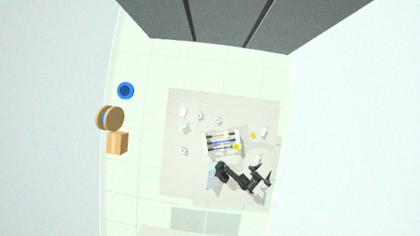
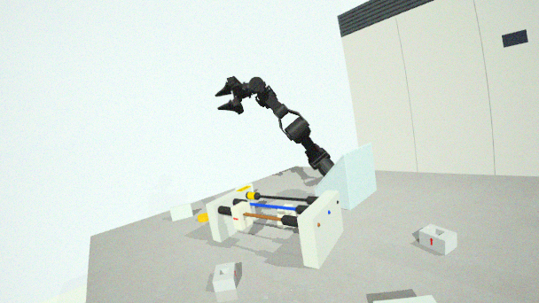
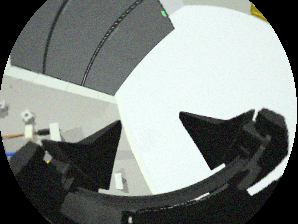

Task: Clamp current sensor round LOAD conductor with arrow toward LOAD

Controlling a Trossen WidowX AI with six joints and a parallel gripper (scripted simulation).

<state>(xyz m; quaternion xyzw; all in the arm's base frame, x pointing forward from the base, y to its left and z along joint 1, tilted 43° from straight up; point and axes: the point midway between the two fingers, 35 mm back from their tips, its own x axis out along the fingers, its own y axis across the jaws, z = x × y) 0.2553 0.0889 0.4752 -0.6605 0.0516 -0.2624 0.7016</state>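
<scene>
A white fixture (image 1: 204,143) (image 2: 319,232) holds three horizontal conductors: orange (image 2: 261,216), blue (image 2: 270,206) and black (image 2: 284,198). The black one has a yellow collar (image 2: 253,195) (image 1: 235,145) at one end. No LOAD lettering is readable. A white piece with a red mark (image 2: 241,216) sits on the orange conductor. Several small white notched blocks with red arrows stand on the table, two of them in the exterior view (image 2: 436,238) (image 2: 225,276). I cannot tell which one is the sensor. My gripper (image 1: 263,173) (image 2: 226,99) (image 3: 150,119) is open and empty, raised high and off to the side of the fixture.
A pale blue block (image 2: 350,179) (image 1: 211,177) stands at the arm's base. A yellow disc (image 1: 253,135) (image 2: 202,217) and a plain white block (image 2: 181,211) lie beyond the fixture's yellow end. Off the table are a blue bin (image 1: 125,90), a cable reel (image 1: 110,118), a cardboard box (image 1: 117,143) and grey cabinets.
</scene>
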